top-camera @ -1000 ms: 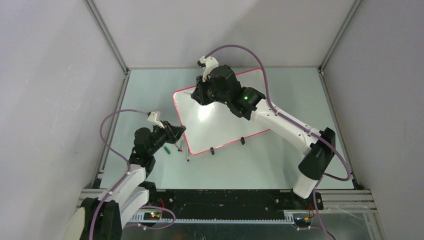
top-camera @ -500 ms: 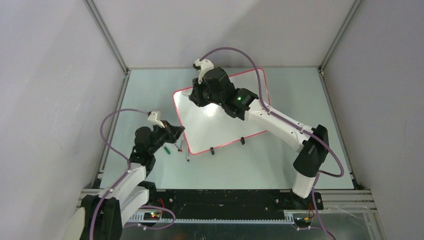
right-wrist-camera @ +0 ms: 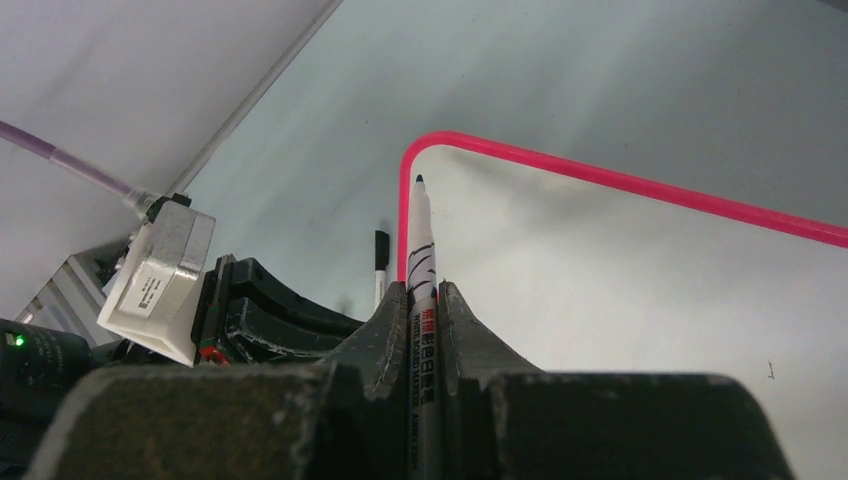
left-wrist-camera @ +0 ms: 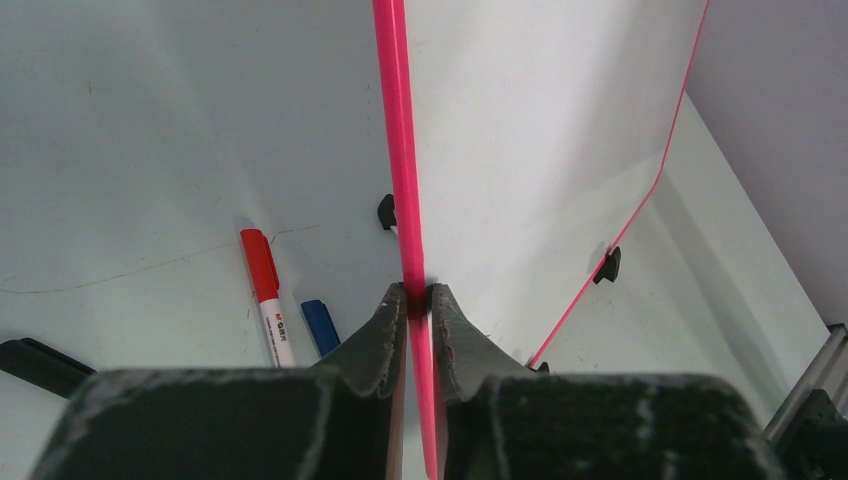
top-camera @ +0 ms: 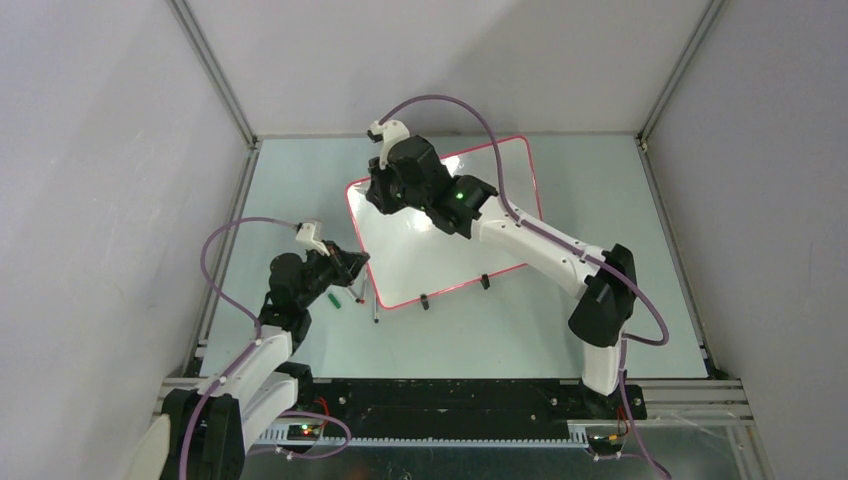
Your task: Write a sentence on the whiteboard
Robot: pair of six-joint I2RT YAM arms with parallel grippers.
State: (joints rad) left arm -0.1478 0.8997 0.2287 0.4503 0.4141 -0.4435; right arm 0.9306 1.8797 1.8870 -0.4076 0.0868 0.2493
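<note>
At the middle of the table (top-camera: 480,330), toward its far side, you find the whiteboard (top-camera: 430,262) standing tilted with its two black clip feet (top-camera: 424,300) on the near long edge. Your left gripper (left-wrist-camera: 418,295) is clamped on the pink rim at the board's near-left edge, with a red marker (left-wrist-camera: 265,295) and a blue marker (left-wrist-camera: 320,325) on the table just beside it. Your right gripper (right-wrist-camera: 420,292) is closed on a white marker (right-wrist-camera: 420,250) whose dark tip sits just inside the board's far-left corner; whether the tip touches the surface cannot be told.
</note>
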